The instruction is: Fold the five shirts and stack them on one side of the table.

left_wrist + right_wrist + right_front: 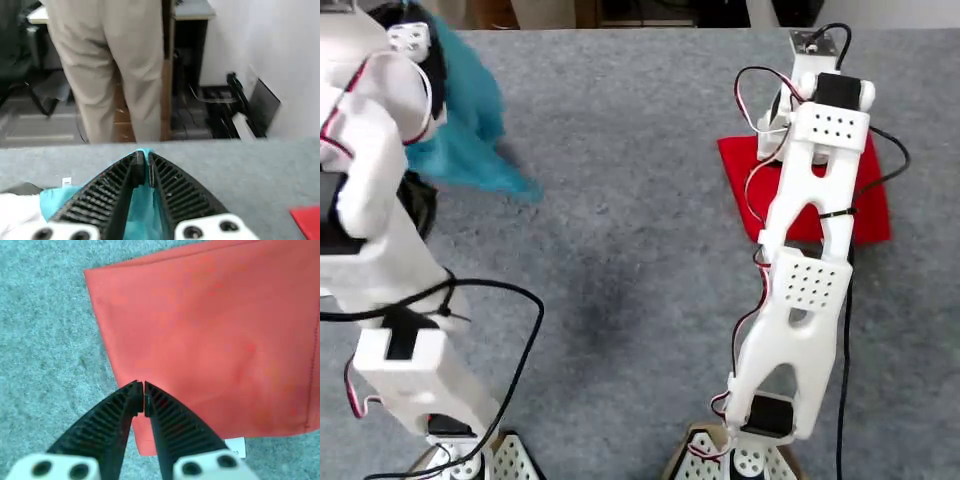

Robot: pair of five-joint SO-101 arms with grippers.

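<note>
L gripper (142, 159): jaws closed, tips together, w/ the teal shirt (142, 212) caught btwn them. A bit of teal pokes out past the tips and more hangs under the fingers. In the high view the teal shirt sits at the far L corner of the table (620, 200), which has a grey cover. The shirt is bunched, not folded. Part of it is lifted up by the L arm (380, 200), and a tail of it trails out on the surface toward the middle. A white cloth (15, 215) lies just beside the teal one, touching it; can't tell what garment it is.

R gripper (140, 389): jaws closed too, tips touching each other. It hangs right over one edge of the red shirt (210, 340), close to a corner. Can't tell if any cloth is nipped btwn the tips. The red shirt is folded flat into a neat rectangle. It lies on the R side of the table, toward the far edge, well apart from the teal one. A small white tag (235, 446) sticks out from under its edge, near the gripper. In the high view the R arm (810, 280) stretches from its base at the near edge out over the red shirt. It covers the shirt's middle, w/ red showing on both sides of the arm.
</note>
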